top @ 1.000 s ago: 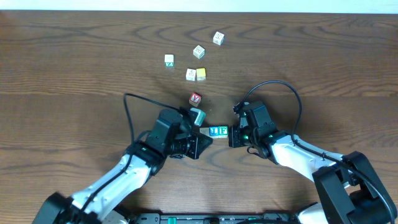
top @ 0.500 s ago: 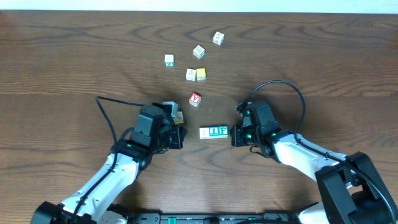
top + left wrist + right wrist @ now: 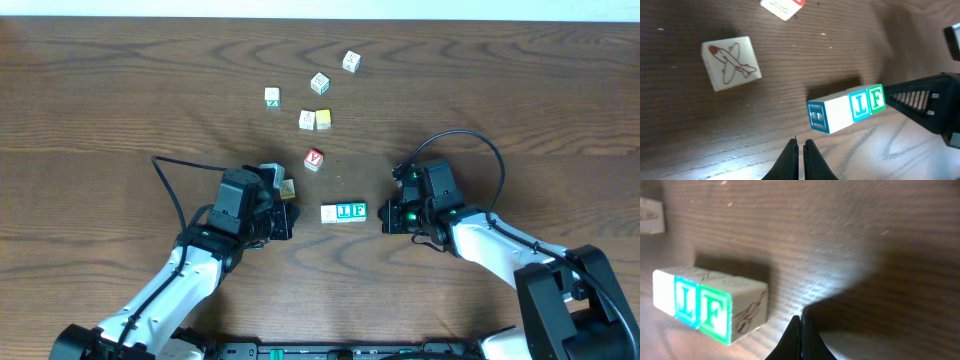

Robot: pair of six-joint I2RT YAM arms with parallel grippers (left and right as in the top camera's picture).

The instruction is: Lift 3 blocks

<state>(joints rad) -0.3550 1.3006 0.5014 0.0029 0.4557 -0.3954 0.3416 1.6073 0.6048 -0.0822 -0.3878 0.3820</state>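
Blocks (image 3: 344, 212) look light, hard, slick — we'd squeeze the row's ends; left gripper (image 3: 800, 150), right gripper (image 3: 799, 325) both closed, empty.

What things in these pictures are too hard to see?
- Overhead: the pictures on the far blocks are too small to read.
- Left wrist: the red-and-white block is cut off by the top edge.
- Right wrist: a pale block is cut off by the left edge and blurred.
- Right wrist: the brown drawing on the end of the row of three blocks is too blurred to tell what it is.
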